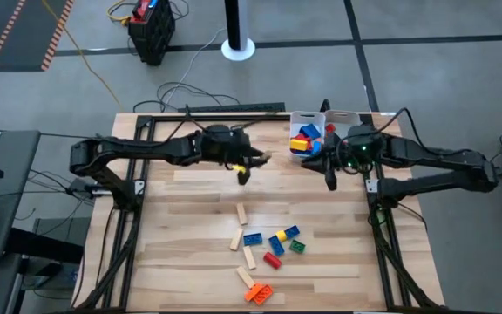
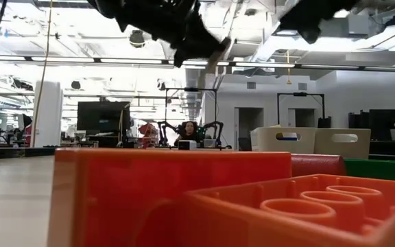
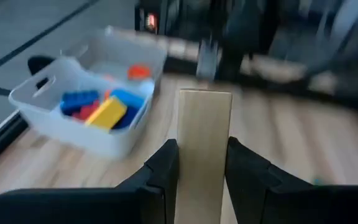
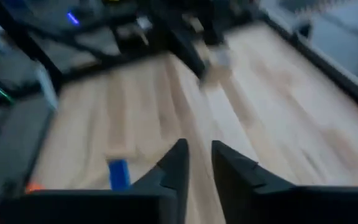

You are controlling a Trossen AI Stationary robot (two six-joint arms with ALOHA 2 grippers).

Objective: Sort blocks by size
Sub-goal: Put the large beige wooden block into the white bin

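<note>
Toward twelve o'clock of the table (image 1: 190, 227), viewed from above: left gripper (image 1: 249, 167) raised off the wood, fingers clenched on a pale wooden bar (image 3: 204, 124), gripped at its lower part so the free end juts out ahead. Aimed toward the white tray (image 1: 293, 122) at one o'clock — probably so that the long piece can be handed to the right gripper, though which tray is meant cannot be told. Already lying in that tray: blue, red and yellow bricks (image 1: 306, 138). Just beside it, farther toward one o'clock, a second tray (image 1: 342, 116), contents unclear. At two o'clock, close beside the first tray, right gripper (image 1: 330, 179), fingers slightly parted with nothing between them, pointing down and across the boards — seemingly opening to take the wooden bar from the left gripper. Well apart from both grippers, at six o'clock near the front edge, the unsorted blocks (image 1: 268, 249): several wooden bars mixed with blue, yellow, green, red and orange bricks, lying loose and close together, still to be sorted.
</note>
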